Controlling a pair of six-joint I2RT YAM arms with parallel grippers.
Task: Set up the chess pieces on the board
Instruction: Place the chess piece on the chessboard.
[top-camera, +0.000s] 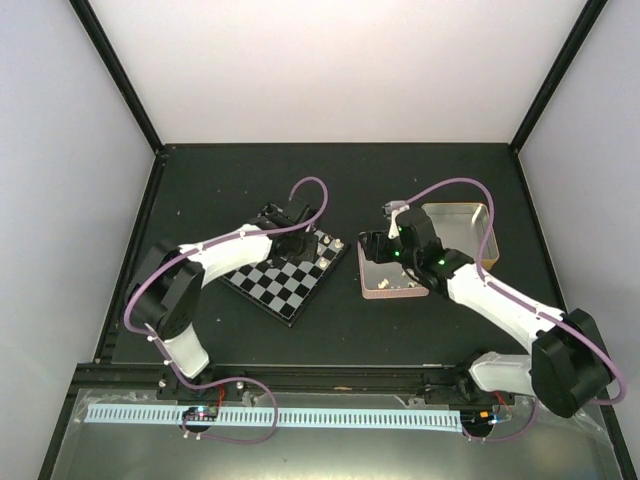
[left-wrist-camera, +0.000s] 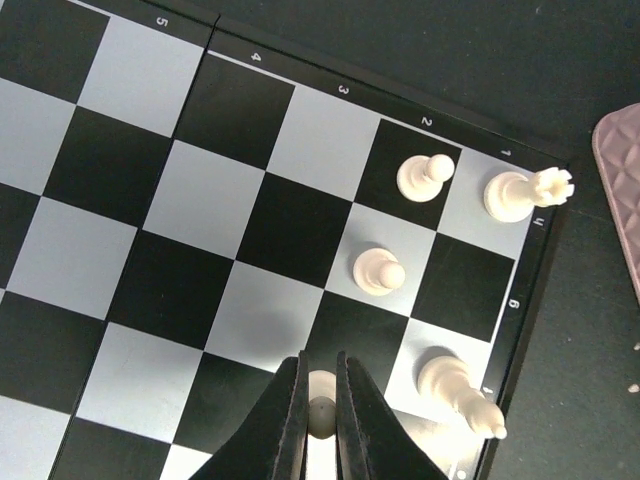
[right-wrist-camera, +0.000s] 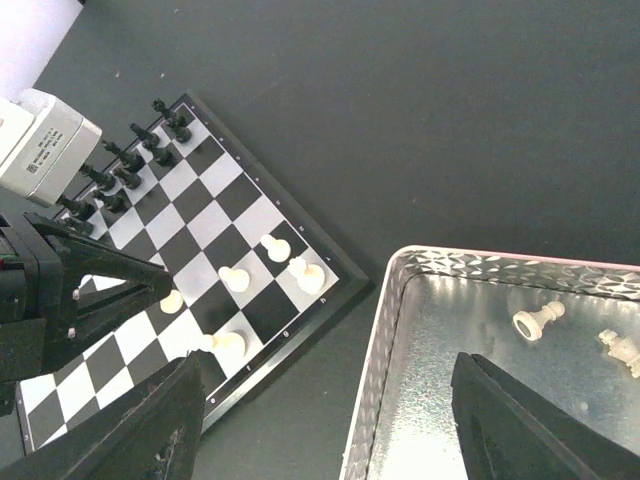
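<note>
Partly hidden, a pawn (left-wrist-camera: 320, 386) sits pinched in the left hand (left-wrist-camera: 320, 362); right hand (right-wrist-camera: 328, 372) spread over the tin (right-wrist-camera: 393, 300); chess pieces (right-wrist-camera: 535, 320) inside.

Bright, even light; sharp views; glare on the tin (right-wrist-camera: 440, 330).

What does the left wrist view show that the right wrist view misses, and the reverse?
Left wrist only: clearly readable white numerals printed along the edge of the black-and-grey checkered board. Right wrist only: small black chess pieces lining the board's far side, two cream pieces lying in the silvery metal tin, and the open right gripper. Both: the board corner with a cream rook, two standing cream pawns, and the left gripper shut on another cream pawn.
</note>
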